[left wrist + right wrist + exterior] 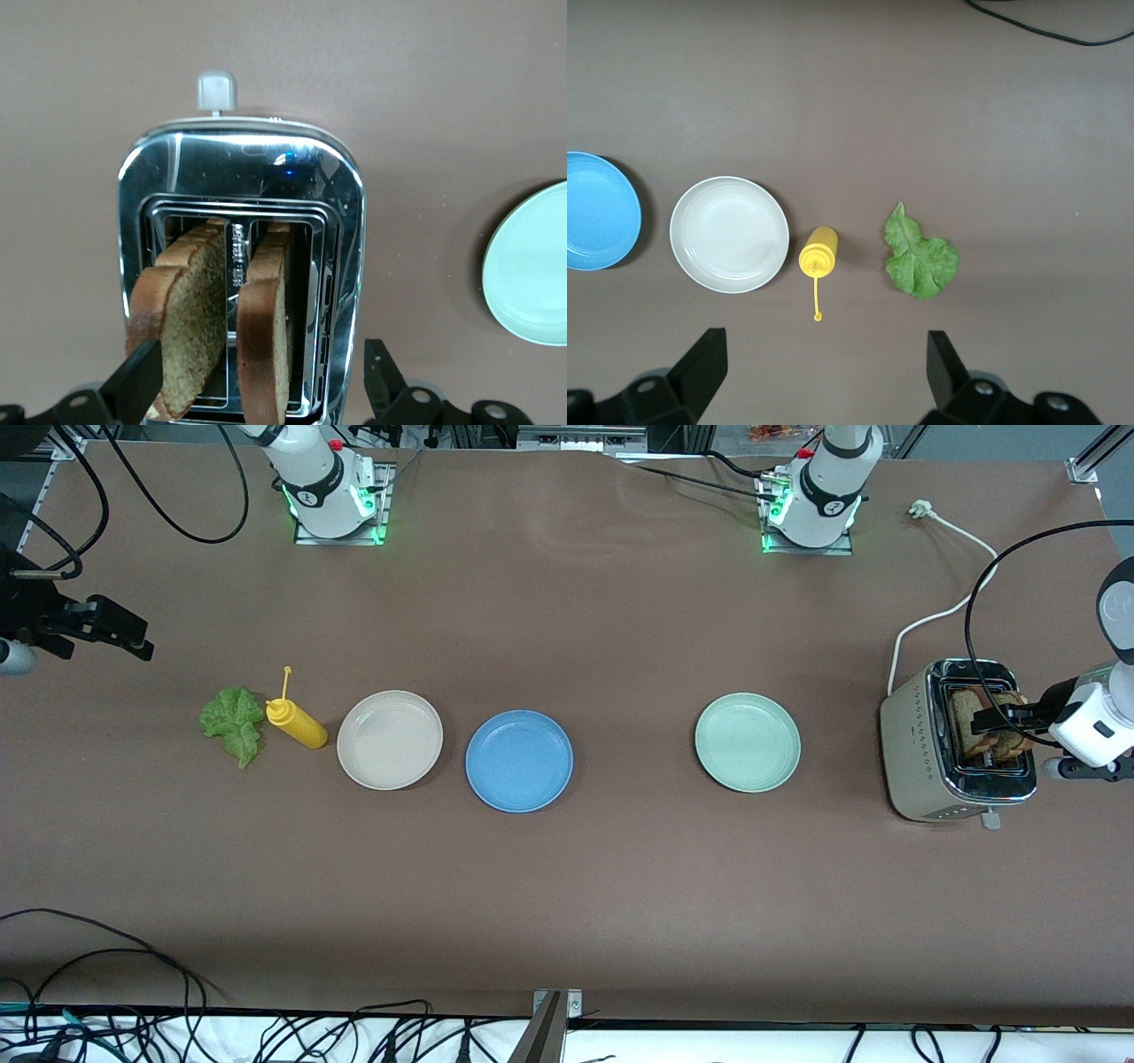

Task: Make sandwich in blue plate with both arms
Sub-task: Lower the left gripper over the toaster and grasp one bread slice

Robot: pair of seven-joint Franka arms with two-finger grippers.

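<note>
Nothing assembled yet: blue plate [519,761] sits bare mid-desk between beige plate [390,740] and pale green plate [748,742], lettuce leaf [232,724] lies beside the yellow squeeze bottle [296,723] at the right arm's end, both bread slices [221,328] stand in the toaster [957,746]. Left gripper [257,385] over the toaster, fingers wide astride both slices, no grip; right gripper [824,372] up over desk near the lettuce, fingers wide, empty. Right arm mostly cut off in the front view; lower part of the slices hidden in the slots.

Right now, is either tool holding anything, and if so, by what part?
Nothing is held. The left tool is open over the toaster, fingers astride the two bread slices without gripping. The right tool is open above the table near the lettuce.
</note>
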